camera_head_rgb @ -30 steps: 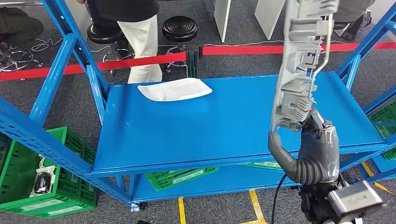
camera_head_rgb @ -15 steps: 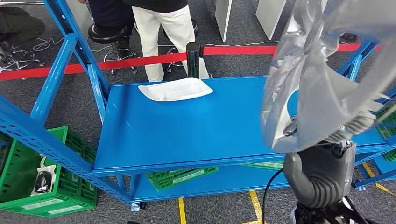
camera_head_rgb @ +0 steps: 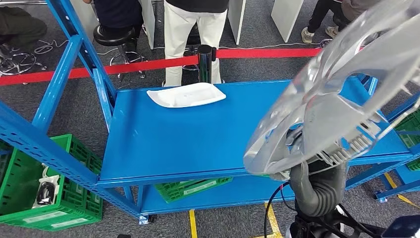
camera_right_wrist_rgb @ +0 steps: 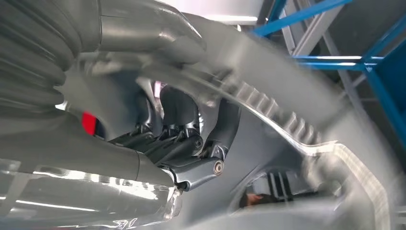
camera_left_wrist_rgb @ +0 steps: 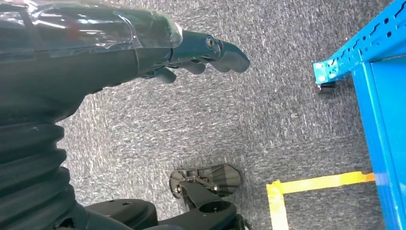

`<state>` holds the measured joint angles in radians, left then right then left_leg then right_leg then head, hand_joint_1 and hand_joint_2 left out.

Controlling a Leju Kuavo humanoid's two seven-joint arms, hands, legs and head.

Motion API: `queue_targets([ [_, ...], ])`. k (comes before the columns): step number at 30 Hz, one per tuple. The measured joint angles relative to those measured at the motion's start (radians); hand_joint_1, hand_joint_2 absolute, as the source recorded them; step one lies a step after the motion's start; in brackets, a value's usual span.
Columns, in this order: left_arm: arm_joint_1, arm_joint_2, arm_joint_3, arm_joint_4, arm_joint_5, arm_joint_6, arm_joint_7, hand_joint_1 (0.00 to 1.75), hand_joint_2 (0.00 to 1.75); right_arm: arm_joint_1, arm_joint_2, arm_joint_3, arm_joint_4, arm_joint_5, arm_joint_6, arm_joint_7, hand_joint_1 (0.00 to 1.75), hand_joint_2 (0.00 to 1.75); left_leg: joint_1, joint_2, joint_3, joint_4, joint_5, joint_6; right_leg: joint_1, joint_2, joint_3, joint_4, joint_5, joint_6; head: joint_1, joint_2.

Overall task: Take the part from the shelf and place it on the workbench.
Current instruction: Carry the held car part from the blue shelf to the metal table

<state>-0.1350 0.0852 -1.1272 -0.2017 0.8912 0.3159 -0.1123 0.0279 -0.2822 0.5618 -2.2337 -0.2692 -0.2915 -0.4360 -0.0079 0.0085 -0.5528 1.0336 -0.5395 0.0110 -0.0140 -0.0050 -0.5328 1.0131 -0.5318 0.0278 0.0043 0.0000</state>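
My right hand [camera_head_rgb: 297, 141] grips a large silver-grey moulded plastic part [camera_head_rgb: 317, 119] and holds it up close to the head camera, broad face tilted, over the right end of the blue shelf [camera_head_rgb: 198, 144]. In the right wrist view the dark fingers [camera_right_wrist_rgb: 191, 143] curl round a rib of the part [camera_right_wrist_rgb: 297, 110], which is blurred. A white tray-shaped part [camera_head_rgb: 185, 94] lies flat at the back of the shelf. My left hand [camera_left_wrist_rgb: 201, 52] hangs over grey carpet beside the shelf's foot, fingers loosely out and holding nothing.
Blue rack uprights [camera_head_rgb: 69, 59] slant across the left. Green crates sit on the floor at left [camera_head_rgb: 49, 198] and under the shelf [camera_head_rgb: 193, 186]. Behind the shelf are a red barrier tape [camera_head_rgb: 124, 67], a black post [camera_head_rgb: 204, 62], a stool [camera_head_rgb: 111, 34] and a person in white trousers [camera_head_rgb: 193, 29].
The held part has swung from upright and edge-on to a tilted broad face, coming lower and leftward across the view. The person behind the shelf has walked to the right.
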Motion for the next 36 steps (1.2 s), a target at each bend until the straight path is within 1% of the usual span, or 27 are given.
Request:
queue_targets([
  [8,0.002,0.002,0.024,-0.005,0.023,0.023,-0.012,0.00,1.75,0.005,0.028,0.018,0.057,-0.013,-0.015,-0.003,1.75,1.75,0.000,0.001,0.000,0.000,0.000,0.000,0.000,0.000,-0.001,0.000,0.000,0.000,0.000,0.000],
  [13,0.005,0.002,0.043,-0.007,0.041,0.043,0.026,0.00,1.75,0.004,0.035,0.029,0.087,-0.022,-0.022,-0.014,1.75,1.75,0.000,0.001,0.000,0.000,0.000,0.000,0.000,0.000,-0.001,0.000,0.000,0.000,0.000,0.000],
  [20,0.007,0.002,0.060,-0.008,0.036,0.043,0.012,0.00,1.75,0.002,0.043,0.035,0.121,-0.030,-0.024,-0.029,1.75,1.75,0.000,0.000,0.000,0.000,0.000,0.000,0.000,0.000,-0.001,0.000,0.000,0.000,0.000,0.000],
  [26,0.007,0.002,0.067,-0.008,0.023,0.040,0.030,0.00,1.75,0.006,0.047,0.037,0.136,-0.023,-0.034,-0.029,1.75,1.75,0.000,-0.004,0.000,0.000,0.000,0.000,0.000,0.000,0.000,0.000,0.000,0.000,0.000,0.000],
  [36,0.008,0.003,0.067,-0.008,0.017,0.029,0.019,0.00,1.75,0.007,0.049,0.043,0.134,0.021,-0.065,-0.028,1.75,1.75,0.000,-0.005,0.000,0.000,0.000,0.000,0.000,-0.001,0.000,0.000,0.000,0.000,0.000,0.000],
])
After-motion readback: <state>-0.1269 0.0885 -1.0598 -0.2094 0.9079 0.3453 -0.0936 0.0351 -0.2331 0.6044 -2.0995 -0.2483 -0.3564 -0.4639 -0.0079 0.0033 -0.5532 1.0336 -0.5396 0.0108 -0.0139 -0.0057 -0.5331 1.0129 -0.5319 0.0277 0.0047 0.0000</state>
